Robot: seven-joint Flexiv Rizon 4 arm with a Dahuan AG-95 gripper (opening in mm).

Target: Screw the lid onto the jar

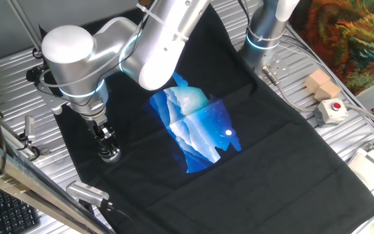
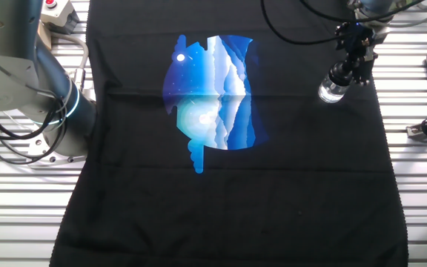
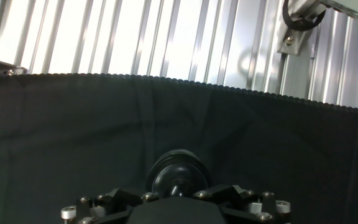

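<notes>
As the gripper (image 1: 104, 138) was seen closed on the lid (image 3: 178, 176), the jar (image 1: 110, 154) was found directly beneath its tips, touching, axis vertical w/ the fingers; lid-to-jar seating couldn't be judged.

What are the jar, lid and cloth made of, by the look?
Jar: likely clear glass, glossy, with silvery highlights on its wall. Lid: dark and smooth, probably plastic or coated metal; too small to tell. Cloth: matte black fabric, with visible creases and a zigzag-cut edge.

The gripper (image 2: 349, 63) sits atop the jar (image 2: 331, 88) on black cloth (image 2: 228, 200).
</notes>
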